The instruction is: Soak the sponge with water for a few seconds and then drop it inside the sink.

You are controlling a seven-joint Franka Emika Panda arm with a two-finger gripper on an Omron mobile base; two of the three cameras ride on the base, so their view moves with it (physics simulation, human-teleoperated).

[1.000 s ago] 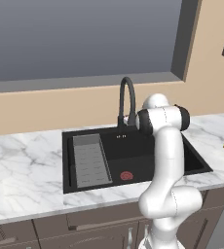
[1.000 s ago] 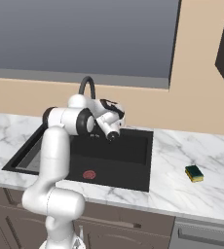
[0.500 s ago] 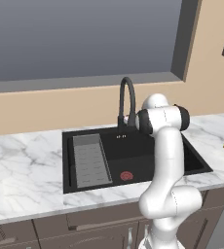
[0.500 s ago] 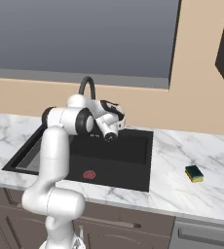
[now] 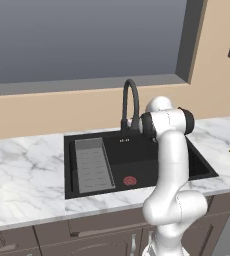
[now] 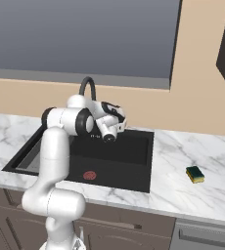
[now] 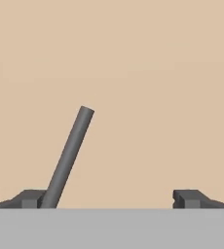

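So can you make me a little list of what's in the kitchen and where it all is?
sponge: on the marble counter, right of the sink, untouched
sink: black basin, red drain, grey ribbed tray at its left
faucet: black arch behind the basin; no water visible
hand: open, empty, up by the faucet
faucet lever: thin dark rod next to one fingertip

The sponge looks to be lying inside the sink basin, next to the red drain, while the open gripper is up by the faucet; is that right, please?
Not quite: the sponge lies on the marble counter right of the sink, as the right base view shows. The open gripper is indeed up by the faucet.
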